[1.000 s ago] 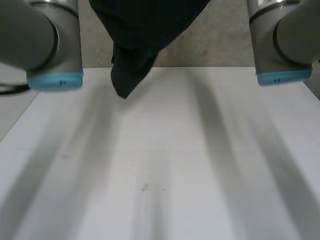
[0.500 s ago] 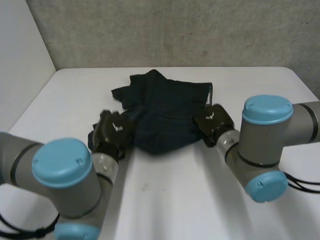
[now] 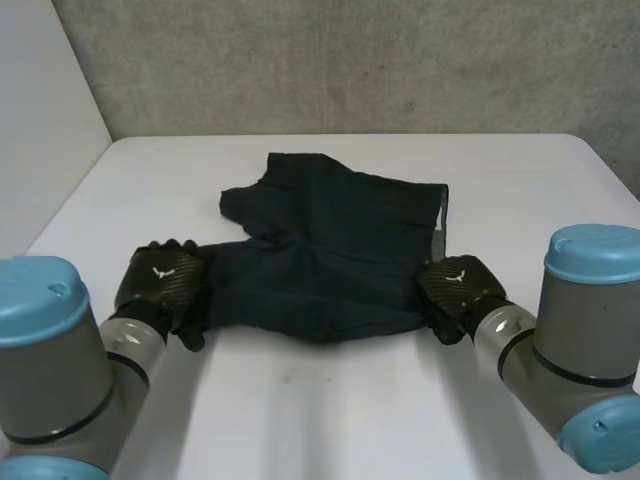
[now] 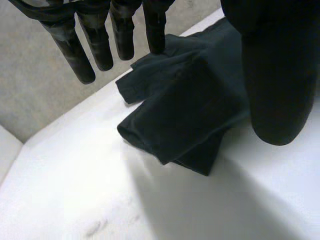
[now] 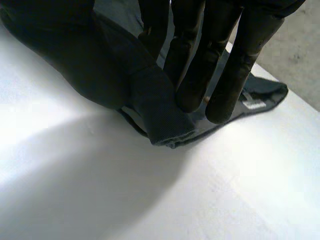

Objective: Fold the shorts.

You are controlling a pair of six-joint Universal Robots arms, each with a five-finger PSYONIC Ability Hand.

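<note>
Shorts [image 3: 330, 250] lying rumpled on counter [image 3: 330, 400], not yet folded. Hovering over one leg end with left hand [image 3: 160, 282], fingers straight and spread. Seemingly pinching opposite edge with right hand [image 3: 457, 290]. Probably still flattening; all folds remaining.

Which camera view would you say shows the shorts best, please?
The head view: the whole shorts lie spread on the table between the left robot hand and right robot hand. The left wrist view shows one bunched end; the right wrist view, an edge under that robot hand.
</note>
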